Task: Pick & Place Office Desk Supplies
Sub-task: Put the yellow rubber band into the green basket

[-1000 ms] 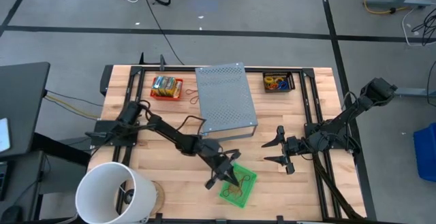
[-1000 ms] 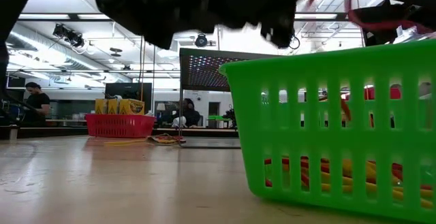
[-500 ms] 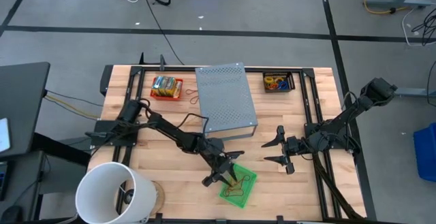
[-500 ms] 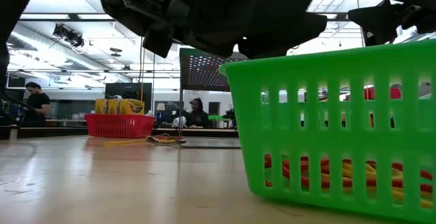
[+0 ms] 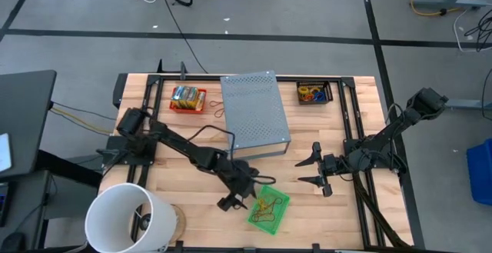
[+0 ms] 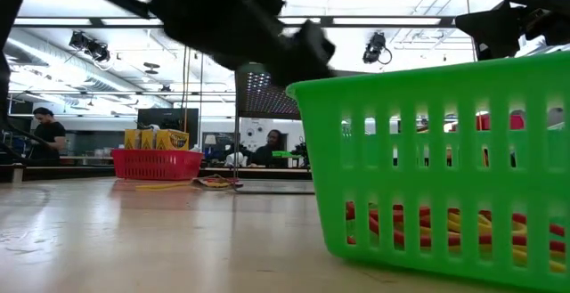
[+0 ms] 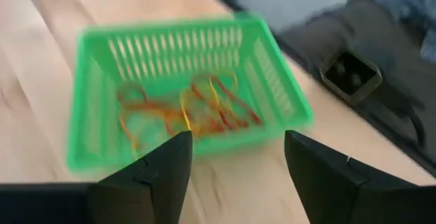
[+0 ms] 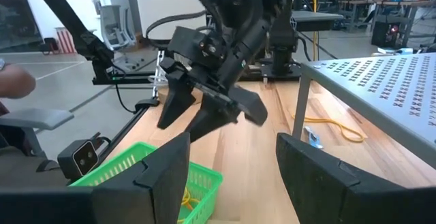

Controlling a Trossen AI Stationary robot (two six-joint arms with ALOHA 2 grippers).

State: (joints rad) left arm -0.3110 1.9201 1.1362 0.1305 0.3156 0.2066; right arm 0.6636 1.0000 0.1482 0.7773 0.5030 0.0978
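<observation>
While the wooden counter [image 5: 192,214] carries everything, its biggest things are the white round bucket [image 5: 127,216] at the near left corner and the grey perforated metal box [image 5: 254,113] at the far middle. Next in size is the green basket [image 5: 269,208] near the front edge, holding a tangle of orange, red and yellow rubber bands [image 7: 187,108]. At the far left a red tray [image 5: 188,99] holds printed packets [image 5: 186,94]; at the far right a small dark tray [image 5: 314,93] holds more coloured bands [image 5: 310,94]. A yellow-orange band [image 8: 329,124] lies loose on the wood beside the box.

The left fingers [image 5: 233,194] hover just beside the basket's left edge, spread apart and holding nothing. The right fingers [image 5: 311,169] wait to the right of the basket, near the box's front corner, likewise spread and empty.
</observation>
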